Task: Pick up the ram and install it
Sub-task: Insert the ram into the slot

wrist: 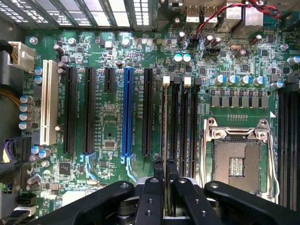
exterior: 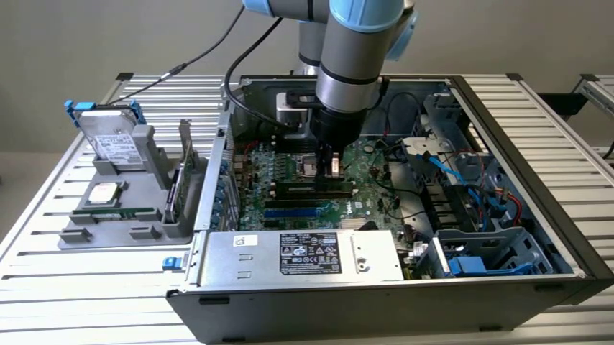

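Note:
My gripper [exterior: 329,171] reaches down into the open computer case [exterior: 537,144], over the motherboard's memory slots. In the wrist view its two black fingertips [wrist: 158,169] stand close together, shut on the ram [wrist: 164,123]. The ram shows edge-on as a thin dark strip running along a black memory slot with a white latch [wrist: 165,80] at its far end. Whether it is seated in the slot or just above it, I cannot tell. In the exterior view the ram [exterior: 312,190] lies as a dark stick under the gripper.
An open CPU socket [wrist: 236,164] sits beside the memory slots. A bright blue slot [wrist: 127,112], black expansion slots [wrist: 70,110] and a white slot [wrist: 46,103] lie on the other side. The power supply [exterior: 298,255] is at the case front; a hard drive [exterior: 113,140] stands in a grey fixture.

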Motion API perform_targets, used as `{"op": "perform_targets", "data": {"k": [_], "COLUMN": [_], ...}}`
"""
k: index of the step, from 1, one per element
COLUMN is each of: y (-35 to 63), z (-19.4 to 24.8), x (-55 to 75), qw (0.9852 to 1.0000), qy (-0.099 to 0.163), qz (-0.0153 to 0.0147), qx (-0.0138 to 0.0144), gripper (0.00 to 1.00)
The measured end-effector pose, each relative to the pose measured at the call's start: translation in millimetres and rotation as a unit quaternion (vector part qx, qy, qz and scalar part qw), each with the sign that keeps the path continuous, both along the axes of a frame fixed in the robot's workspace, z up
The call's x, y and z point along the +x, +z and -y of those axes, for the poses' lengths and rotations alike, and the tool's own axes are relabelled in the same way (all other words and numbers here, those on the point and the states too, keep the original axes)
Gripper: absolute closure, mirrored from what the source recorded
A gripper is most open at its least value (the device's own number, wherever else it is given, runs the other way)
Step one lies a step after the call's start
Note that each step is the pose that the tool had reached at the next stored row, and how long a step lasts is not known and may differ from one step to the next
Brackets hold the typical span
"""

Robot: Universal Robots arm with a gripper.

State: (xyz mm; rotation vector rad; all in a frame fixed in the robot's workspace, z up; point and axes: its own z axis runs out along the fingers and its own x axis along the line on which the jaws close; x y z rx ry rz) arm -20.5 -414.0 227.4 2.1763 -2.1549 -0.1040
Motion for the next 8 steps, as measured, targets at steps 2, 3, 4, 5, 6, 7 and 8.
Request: {"op": "perform_targets", "data": {"k": [2,3,4,5,6,7,8], "y": [-0.3,-0.6,-0.9,-1.2,-1.3,-1.3,-1.4], "z": [0.0,0.0,0.0,0.0,0.0,0.0,0.0], "x": [0.0,0.0,0.0,0.0,0.0,0.0,0.0], "qw": [1.0000,1.0000,1.0000,1.0000,1.0000,1.0000,1.0000], "qy": [0.000,0.000,0.000,0.000,0.000,0.000,0.000], "qz": [-0.0001,-0.0001,0.0000,-0.0001,-0.0001,-0.0002,-0.0002], "qx": [0.0000,0.0001,0.0002,0.0001,0.0000,-0.0001,-0.0001], "gripper": [0.87,0.87,0.87,0.87,0.87,0.87,0.87]}}
